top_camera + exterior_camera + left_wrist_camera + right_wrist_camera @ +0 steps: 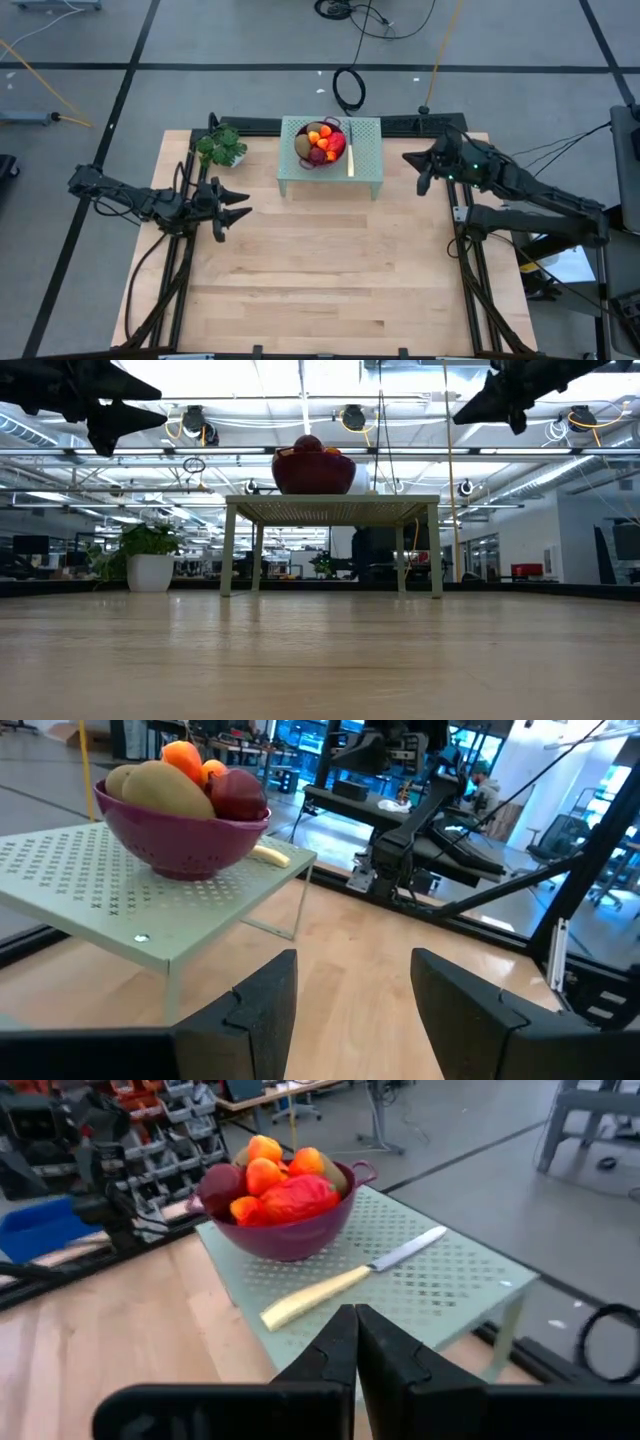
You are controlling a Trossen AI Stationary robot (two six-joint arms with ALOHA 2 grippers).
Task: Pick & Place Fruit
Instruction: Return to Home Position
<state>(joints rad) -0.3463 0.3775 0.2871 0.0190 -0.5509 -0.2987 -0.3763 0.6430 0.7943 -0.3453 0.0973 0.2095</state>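
The fruit [322,143] is heaped in a purple bowl [285,1230] that stands on a pale green perforated stand [331,160] at the table's far middle: a red-yellow mango-like piece [300,1197], a kiwi-like oval [163,788], a dark red ball [221,1181] and small orange ones [264,1175]. My left gripper [232,211] hovers open above the table's left part, apart from the stand. My right gripper [421,170] hovers shut to the right of the stand, pointing toward it.
A yellow-handled knife [345,1282] lies on the stand to the right of the bowl. A green potted plant [221,147] stands at the table's far left. The wooden table [330,270] stretches toward the near edge. The stand's legs [229,550] rest on the table.
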